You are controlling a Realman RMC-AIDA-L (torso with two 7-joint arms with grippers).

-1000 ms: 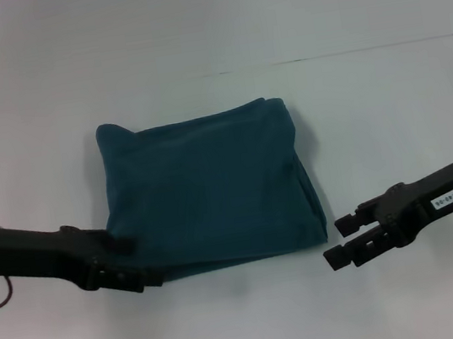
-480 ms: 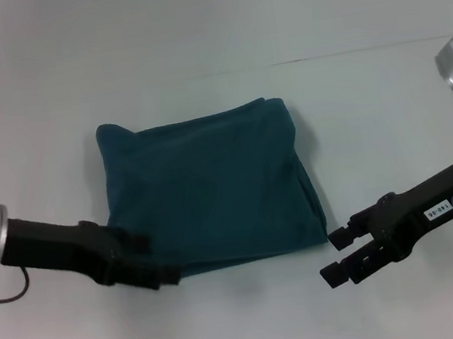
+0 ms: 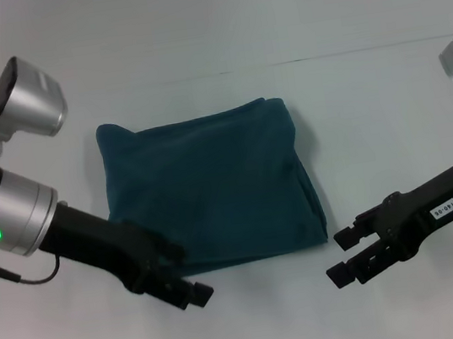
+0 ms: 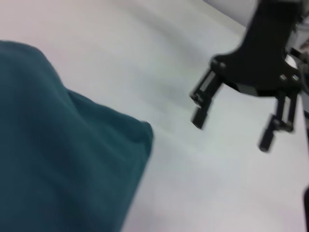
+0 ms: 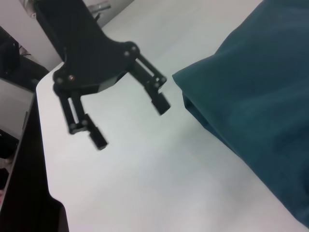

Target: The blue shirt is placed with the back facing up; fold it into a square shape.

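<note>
Since a second ago, when the left gripper (image 3: 196, 294) sat at the near-left corner of the blue shirt (image 3: 209, 193) with its fingertips against the cloth, that arm has swung inward and toward the near side. Gripper now hangs off the near edge, apart from the fabric, holding nothing. Left wrist view shows it plainly: fingers (image 5: 159, 101) spread, nothing between them.

Right gripper (image 3: 342, 257) hovers just beside the near-right corner, not touching; it has held nearly still over the same second. Jaws apart and empty, seen clearly from the right wrist view (image 4: 231, 129).

Shirt lies flat in the middle of the white table (image 3: 250, 328), plain side up, no lettering visible. Outline roughly square: sleeves and hem tucked out of sight, far-left corner bunched a little, right edge showing stacked layers. Cloth itself unchanged across the last second.

Reading: both grippers are open and empty by the near edge. Fold looks complete or very nearly so. Judgement only, but the remaining work is probably withdrawal to rest; a small tidy of the far-left corner would be optional.
</note>
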